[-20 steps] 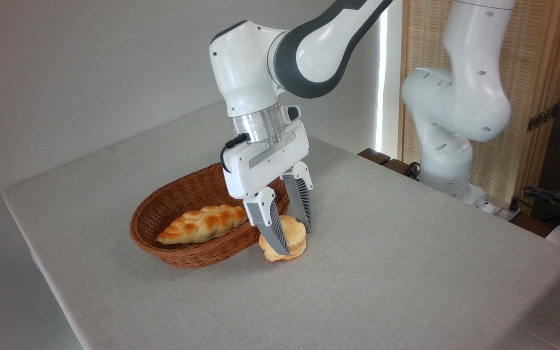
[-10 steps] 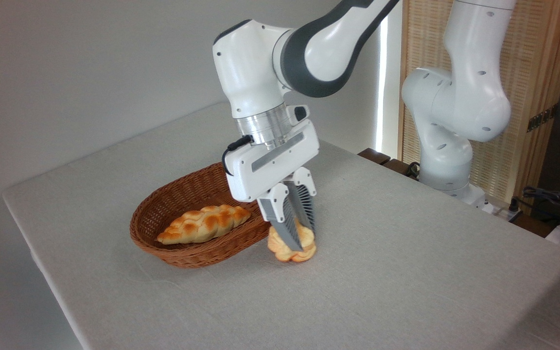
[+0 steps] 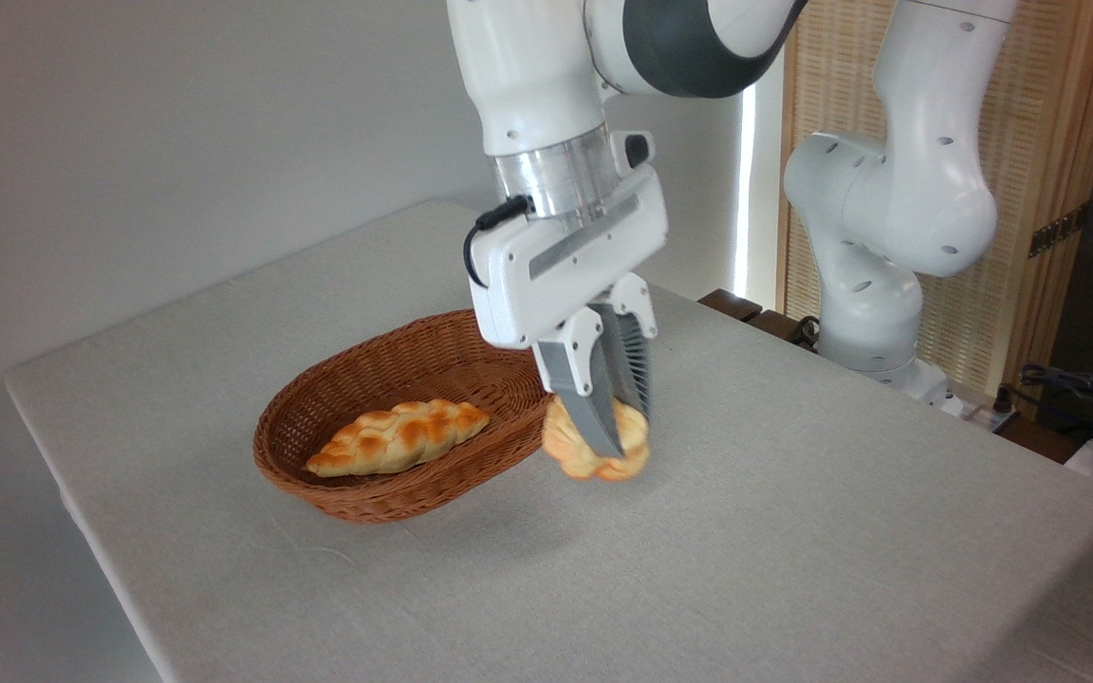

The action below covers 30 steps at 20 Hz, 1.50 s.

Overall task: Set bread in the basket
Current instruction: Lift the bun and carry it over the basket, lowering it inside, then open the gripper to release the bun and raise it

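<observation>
The small lobed bread bun (image 3: 573, 451), pale tan with orange edges, hangs clear of the tablecloth, squeezed between my gripper's grey ribbed fingers. My gripper (image 3: 624, 438) is shut on it, pointing down just right of the basket's near right rim. The oval brown wicker basket (image 3: 338, 408) sits on the table to the left, with the bun outside it and slightly above rim height.
A long braided golden loaf (image 3: 398, 436) lies inside the basket. The table (image 3: 793, 531) is covered in pale grey cloth, its edges at the left and back. My arm's white base (image 3: 874, 285) stands at the back right before a wooden screen.
The fingers shut on the bun, which stood on the cloth beside the basket. The gripper then rose and shifted slightly right, lifting the bun off the table.
</observation>
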Tool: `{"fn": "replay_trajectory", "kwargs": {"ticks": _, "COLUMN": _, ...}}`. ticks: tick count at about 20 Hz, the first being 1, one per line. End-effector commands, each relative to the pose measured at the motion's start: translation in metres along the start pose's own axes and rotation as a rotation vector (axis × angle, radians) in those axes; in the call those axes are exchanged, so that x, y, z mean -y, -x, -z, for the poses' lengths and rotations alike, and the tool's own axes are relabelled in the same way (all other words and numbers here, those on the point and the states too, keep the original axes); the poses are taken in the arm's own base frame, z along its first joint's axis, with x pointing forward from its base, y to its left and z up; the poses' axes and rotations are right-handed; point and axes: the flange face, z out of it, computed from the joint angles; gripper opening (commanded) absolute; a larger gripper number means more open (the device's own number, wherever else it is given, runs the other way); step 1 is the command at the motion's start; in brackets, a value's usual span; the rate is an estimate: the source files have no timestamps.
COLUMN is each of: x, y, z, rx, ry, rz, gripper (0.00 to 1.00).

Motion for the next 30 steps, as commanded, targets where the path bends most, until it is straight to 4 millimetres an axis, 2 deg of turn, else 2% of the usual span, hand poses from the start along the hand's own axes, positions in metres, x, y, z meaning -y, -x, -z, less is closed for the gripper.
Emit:
{"fn": "replay_trajectory", "kwargs": {"ticks": 1, "x": 0.022, "y": -0.041, "z": 0.025, "rx": -0.100, "ry": -0.033, "rz": 0.308, "gripper": 0.31}}
{"fn": "replay_trajectory", "kwargs": {"ticks": 3, "x": 0.033, "y": -0.074, "z": 0.035, "rx": -0.118, "ry": -0.019, "rz": 0.493, "gripper": 0.33}}
{"fn": "replay_trajectory", "kwargs": {"ticks": 4, "x": 0.042, "y": -0.105, "z": 0.039, "rx": -0.128, "ry": -0.001, "rz": 0.618, "gripper": 0.33}}
{"fn": "replay_trajectory", "kwargs": {"ticks": 6, "x": 0.048, "y": -0.132, "z": 0.043, "rx": -0.157, "ry": 0.020, "rz": 0.799, "gripper": 0.34}}
{"fn": "replay_trajectory", "kwargs": {"ticks": 8, "x": 0.053, "y": -0.155, "z": 0.041, "rx": -0.191, "ry": 0.055, "rz": 0.928, "gripper": 0.44}}
{"fn": "replay_trajectory", "kwargs": {"ticks": 9, "x": 0.055, "y": -0.161, "z": 0.041, "rx": -0.205, "ry": 0.070, "rz": 0.988, "gripper": 0.59}}
{"fn": "replay_trajectory", "kwargs": {"ticks": 10, "x": 0.056, "y": -0.164, "z": 0.041, "rx": -0.227, "ry": 0.083, "rz": 1.050, "gripper": 0.84}}
{"fn": "replay_trajectory", "kwargs": {"ticks": 11, "x": 0.058, "y": -0.164, "z": 0.042, "rx": -0.244, "ry": 0.084, "rz": 1.096, "gripper": 0.99}}
{"fn": "replay_trajectory", "kwargs": {"ticks": 12, "x": 0.059, "y": -0.164, "z": 0.042, "rx": -0.247, "ry": 0.083, "rz": 1.105, "gripper": 1.00}}
{"fn": "replay_trajectory", "kwargs": {"ticks": 22, "x": 0.061, "y": -0.162, "z": 0.047, "rx": -0.295, "ry": 0.092, "rz": 1.123, "gripper": 1.00}}
{"fn": "replay_trajectory", "kwargs": {"ticks": 25, "x": 0.062, "y": -0.154, "z": 0.060, "rx": -0.307, "ry": 0.066, "rz": 1.132, "gripper": 1.00}}
{"fn": "replay_trajectory", "kwargs": {"ticks": 26, "x": 0.064, "y": -0.147, "z": 0.069, "rx": -0.319, "ry": 0.048, "rz": 1.142, "gripper": 1.00}}
{"fn": "replay_trajectory", "kwargs": {"ticks": 28, "x": 0.061, "y": -0.112, "z": 0.086, "rx": -0.355, "ry": 0.017, "rz": 1.199, "gripper": 1.00}}
{"fn": "replay_trajectory", "kwargs": {"ticks": 30, "x": 0.060, "y": -0.086, "z": 0.103, "rx": -0.381, "ry": -0.012, "rz": 1.241, "gripper": 1.00}}
